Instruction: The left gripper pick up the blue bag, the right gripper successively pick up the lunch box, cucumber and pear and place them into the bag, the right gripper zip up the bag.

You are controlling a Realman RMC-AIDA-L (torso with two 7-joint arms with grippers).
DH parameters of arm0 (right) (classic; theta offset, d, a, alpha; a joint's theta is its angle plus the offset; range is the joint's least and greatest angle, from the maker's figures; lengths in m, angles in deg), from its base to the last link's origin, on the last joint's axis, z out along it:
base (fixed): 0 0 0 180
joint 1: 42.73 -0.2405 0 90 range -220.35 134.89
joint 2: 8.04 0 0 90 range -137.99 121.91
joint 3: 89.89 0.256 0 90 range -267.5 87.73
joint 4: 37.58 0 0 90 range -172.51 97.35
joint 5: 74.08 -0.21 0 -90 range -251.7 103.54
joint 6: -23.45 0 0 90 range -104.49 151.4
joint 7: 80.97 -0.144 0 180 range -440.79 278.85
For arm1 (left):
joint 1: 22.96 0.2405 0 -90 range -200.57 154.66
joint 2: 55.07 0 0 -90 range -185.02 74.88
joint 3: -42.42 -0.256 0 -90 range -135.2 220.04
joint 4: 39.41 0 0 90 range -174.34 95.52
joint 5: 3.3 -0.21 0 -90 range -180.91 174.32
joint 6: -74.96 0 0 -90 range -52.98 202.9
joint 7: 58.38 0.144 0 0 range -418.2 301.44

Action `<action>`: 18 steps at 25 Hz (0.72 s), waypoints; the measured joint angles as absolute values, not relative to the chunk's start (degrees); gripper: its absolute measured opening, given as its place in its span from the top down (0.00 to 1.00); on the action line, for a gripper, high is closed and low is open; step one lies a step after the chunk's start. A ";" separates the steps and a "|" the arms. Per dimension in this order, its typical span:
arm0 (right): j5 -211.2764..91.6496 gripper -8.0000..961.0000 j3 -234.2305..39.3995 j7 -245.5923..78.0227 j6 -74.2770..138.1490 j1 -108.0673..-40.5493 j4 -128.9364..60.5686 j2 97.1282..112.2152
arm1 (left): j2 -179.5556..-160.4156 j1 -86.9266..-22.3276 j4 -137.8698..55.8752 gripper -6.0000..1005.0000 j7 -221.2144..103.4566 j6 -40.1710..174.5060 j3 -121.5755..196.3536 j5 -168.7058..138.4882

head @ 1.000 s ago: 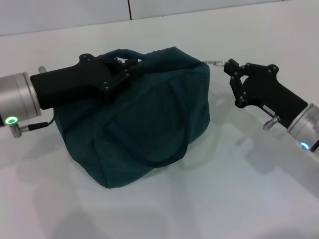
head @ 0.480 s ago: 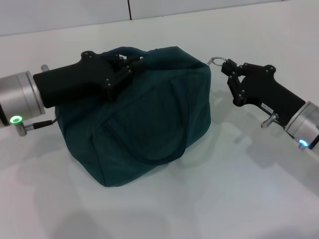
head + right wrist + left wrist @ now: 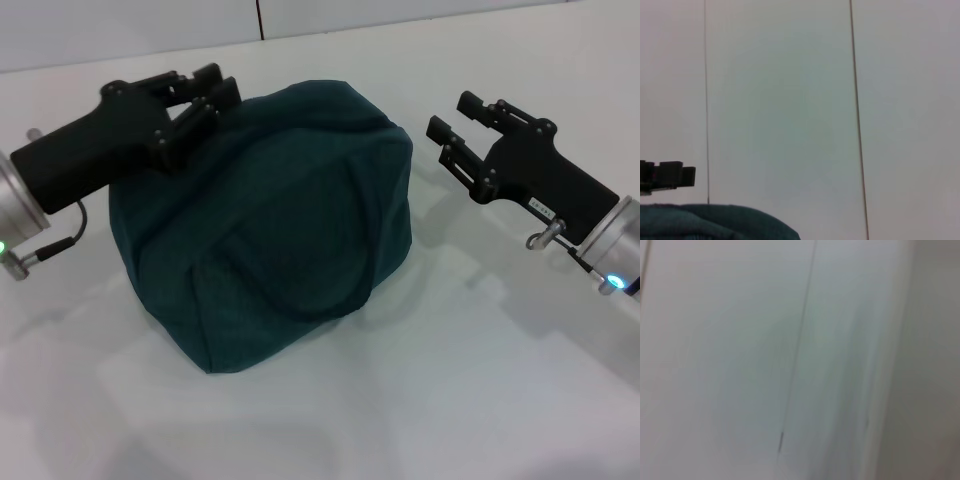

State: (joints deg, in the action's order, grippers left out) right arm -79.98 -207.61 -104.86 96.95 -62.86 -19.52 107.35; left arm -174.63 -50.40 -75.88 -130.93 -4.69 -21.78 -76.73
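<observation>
White tabletop (image 3: 420,400) spreads out below me, running back to a pale wall with a thin dark seam. Sitting on it, a little to my left of centre, is the blue bag (image 3: 270,230), a slumped, rounded heap of dark teal fabric with one loop handle lying flat against its near side; its top looks closed over, and I can't make out the zipper pull from the head view. Of the lunch box, cucumber and pear I see nothing on the table (whether they are inside the bag, I can't tell). My left gripper (image 3: 208,88) hangs just beside the bag's upper far-left corner, fingers parted and holding nothing, the arm stretching back to my left. My right gripper (image 3: 463,117) hovers off the bag's right end, clear of the fabric, its two fingers (image 3: 482,104) spread apart and empty, pointing toward the back wall. My right wrist view shows mostly wall, with the bag's top (image 3: 715,222) at one edge and my left gripper's tips (image 3: 670,175) poking in just above it. My left wrist view shows only blurred pale wall.
</observation>
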 joint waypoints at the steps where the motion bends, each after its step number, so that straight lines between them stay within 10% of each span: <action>1: -80.07 0.69 -207.60 -105.24 97.08 -62.86 -19.53 107.31 | -174.65 -50.23 -75.65 0.80 -130.78 -4.75 -21.68 -76.21; 9: -78.96 0.53 -206.65 -112.29 105.17 -62.78 -19.14 104.98 | -174.70 -47.55 -74.95 0.62 -126.79 -9.61 -21.47 -71.03; 18: -65.56 0.53 -206.07 -136.49 111.52 -68.97 -17.78 96.11 | -175.07 -43.50 -70.38 0.28 -113.94 -17.19 -21.86 -64.35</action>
